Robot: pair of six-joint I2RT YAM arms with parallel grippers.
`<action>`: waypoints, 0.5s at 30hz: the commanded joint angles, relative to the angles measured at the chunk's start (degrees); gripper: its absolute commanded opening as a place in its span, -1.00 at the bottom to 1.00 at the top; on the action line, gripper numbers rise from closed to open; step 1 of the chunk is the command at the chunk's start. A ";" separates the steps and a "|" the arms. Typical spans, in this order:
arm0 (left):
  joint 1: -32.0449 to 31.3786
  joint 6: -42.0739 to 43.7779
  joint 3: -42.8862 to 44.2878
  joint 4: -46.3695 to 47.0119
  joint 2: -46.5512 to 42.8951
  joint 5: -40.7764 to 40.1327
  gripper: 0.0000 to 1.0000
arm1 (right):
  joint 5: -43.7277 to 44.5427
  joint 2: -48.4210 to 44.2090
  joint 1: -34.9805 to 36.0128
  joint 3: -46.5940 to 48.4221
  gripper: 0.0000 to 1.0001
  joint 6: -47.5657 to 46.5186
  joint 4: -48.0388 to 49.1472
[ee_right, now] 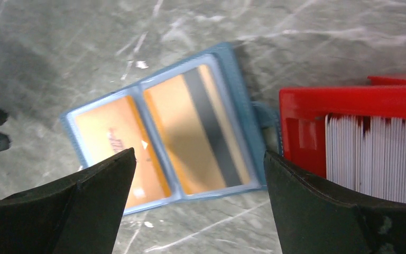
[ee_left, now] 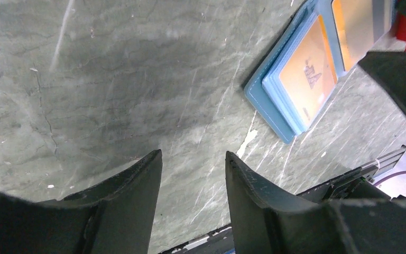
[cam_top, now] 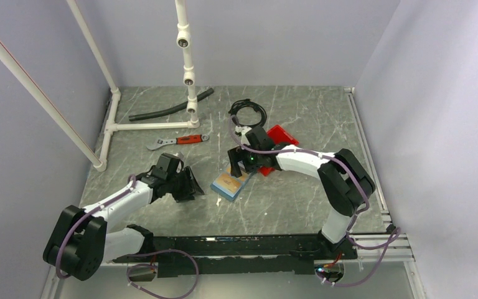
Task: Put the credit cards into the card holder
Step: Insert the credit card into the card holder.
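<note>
The blue card holder (ee_right: 227, 63) lies open on the table, between the two arms in the top view (cam_top: 221, 190). Two tan-orange credit cards sit in its clear pockets: one with a logo (ee_right: 108, 137) and one with a dark stripe (ee_right: 190, 132). My right gripper (ee_right: 200, 153) hangs open just above the holder's far end, with nothing between its fingers. My left gripper (ee_left: 193, 156) is open over bare table, to the left of the holder (ee_left: 264, 100) and apart from it. More white cards (ee_right: 375, 153) stand in a row in the red bin.
The red bin (ee_right: 349, 100) touches the holder's right side. Farther back lie a red-handled wrench (cam_top: 177, 142), a black hose (cam_top: 171, 111) and a coiled black cable (cam_top: 248, 112). A white pipe frame (cam_top: 187, 75) stands at the back left.
</note>
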 commanded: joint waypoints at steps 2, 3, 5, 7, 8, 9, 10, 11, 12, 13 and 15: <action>0.28 0.89 2.33 -0.81 -1.32 0.10 0.08 | 7.15 -0.67 -4.06 0.93 0.87 -2.86 -1.19; 0.28 0.93 2.45 -0.88 -1.33 0.15 0.08 | 7.51 -0.64 -4.70 0.89 0.87 -3.22 -1.10; 0.28 1.18 2.87 -1.18 -1.26 0.28 0.09 | 8.24 -0.16 -6.48 1.01 0.87 -3.91 -0.96; 0.28 1.32 3.32 -1.32 -1.16 0.40 0.09 | 8.46 0.43 -8.10 1.15 0.87 -4.53 -0.76; 0.28 1.35 3.44 -1.32 -1.03 0.50 0.09 | 9.09 0.61 -8.74 1.21 0.87 -4.93 -0.27; 0.28 1.40 3.65 -1.23 -1.06 0.65 0.09 | 10.07 1.01 -9.34 1.35 0.87 -5.26 -0.22; 0.28 1.36 3.72 -0.99 -0.94 0.98 0.09 | 11.07 1.55 -9.98 1.70 0.87 -5.58 -0.28; 0.28 1.39 3.82 -0.80 -0.77 1.25 0.10 | 12.11 2.00 -10.47 2.24 0.87 -5.81 -0.38; 0.28 1.42 3.83 -0.59 -0.58 1.63 0.10 | 13.54 2.44 -11.00 2.55 0.87 -6.03 -0.34; 0.28 1.32 3.83 -0.15 -0.24 2.19 0.10 | 14.56 2.87 -11.41 3.01 0.87 -6.16 -0.37; 0.28 1.21 3.85 1.12 0.60 4.27 0.13 | 16.88 3.52 -11.49 4.25 0.87 -6.70 -1.22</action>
